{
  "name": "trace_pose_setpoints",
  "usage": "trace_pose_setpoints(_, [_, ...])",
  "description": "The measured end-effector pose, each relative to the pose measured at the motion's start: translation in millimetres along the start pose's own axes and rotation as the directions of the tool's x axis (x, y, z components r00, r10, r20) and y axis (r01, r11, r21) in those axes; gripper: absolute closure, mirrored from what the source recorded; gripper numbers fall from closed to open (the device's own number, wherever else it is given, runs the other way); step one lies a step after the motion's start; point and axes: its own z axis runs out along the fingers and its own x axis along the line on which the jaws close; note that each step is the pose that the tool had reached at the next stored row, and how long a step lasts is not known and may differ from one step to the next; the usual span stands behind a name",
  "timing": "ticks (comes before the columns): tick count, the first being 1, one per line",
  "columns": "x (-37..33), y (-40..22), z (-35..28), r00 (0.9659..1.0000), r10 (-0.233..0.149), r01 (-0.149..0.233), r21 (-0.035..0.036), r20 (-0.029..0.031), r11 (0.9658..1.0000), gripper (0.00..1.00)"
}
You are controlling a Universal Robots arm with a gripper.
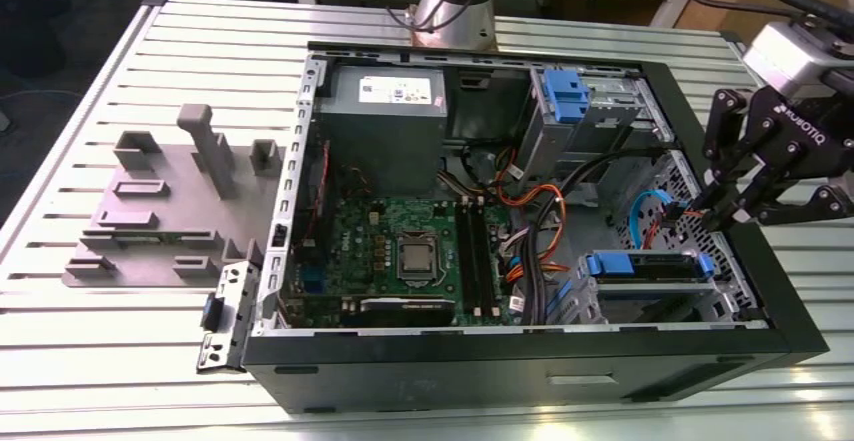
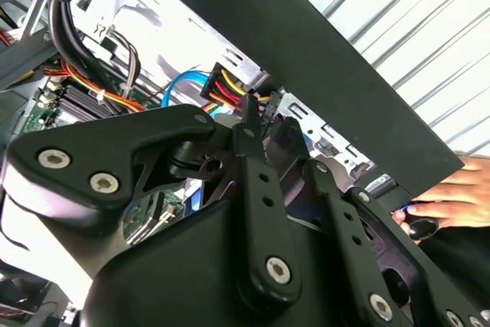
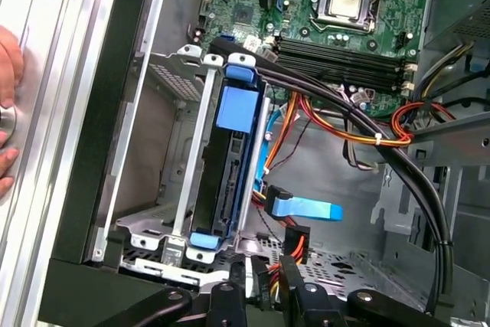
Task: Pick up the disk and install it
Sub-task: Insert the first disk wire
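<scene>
Disk (image 3: 230, 166) seated edge-on in the drive cage, centre-left of the first wrist view; in the exterior view (image 1: 650, 266) lower right inside the case (image 1: 534, 376), blue carrier facing up. Gripper (image 1: 754, 206) hovering at the right edge of the exterior view, over the case wall, near the cage but apart from the disk. Jaws seemingly spread and holding nothing, though fingertips poorly seen. Best approached straight down over the carrier, clear of the orange cables (image 3: 337, 124). Hand (image 3: 8, 112) resting at far left, outside the case.
</scene>
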Motion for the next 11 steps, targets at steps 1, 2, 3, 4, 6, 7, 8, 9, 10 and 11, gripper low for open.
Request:
trace_pose_setpoints(1, [0.0, -0.5, 0.1, 1.0, -0.001, 0.001, -0.0003, -0.0014, 1.0, 0.69])
trace_pose_setpoints(2, [0.1, -1.0, 0.1, 1.0, -0.002, 0.002, -0.0009, -0.003, 1.0, 0.69])
trace_pose_setpoints(3, [0.1, -1.6, 0.1, 1.0, -0.003, 0.003, -0.0017, -0.0044, 1.0, 0.69])
trace_pose_setpoints(4, [0.1, -2.2, 0.2, 1.0, -0.003, 0.003, -0.0031, -0.0058, 1.0, 0.69])
trace_pose_setpoints(6, [0.1, -3.1, 0.2, 1.0, -0.003, 0.003, -0.0064, -0.0093, 1.0, 0.69])
trace_pose_setpoints(7, [0.1, -3.1, 0.3, 0.9999, -0.003, 0.003, -0.0067, -0.0109, 1.0, 0.69])
trace_pose_setpoints(8, [0.1, -3.1, 0.3, 0.9999, -0.003, 0.003, -0.0068, -0.0111, 1.0, 0.69])
trace_pose_setpoints(9, [0.1, -3.1, 0.2, 0.9999, -0.003, 0.003, -0.0069, -0.0113, 1.0, 0.69])
trace_pose_setpoints(10, [0.1, -3.1, 0.2, 0.9999, -0.003, 0.003, -0.0069, -0.0114, 1.0, 0.69])
trace_pose_setpoints(11, [0.1, -3.1, 0.2, 0.9999, -0.003, 0.003, -0.0069, -0.0116, 1.0, 0.69])
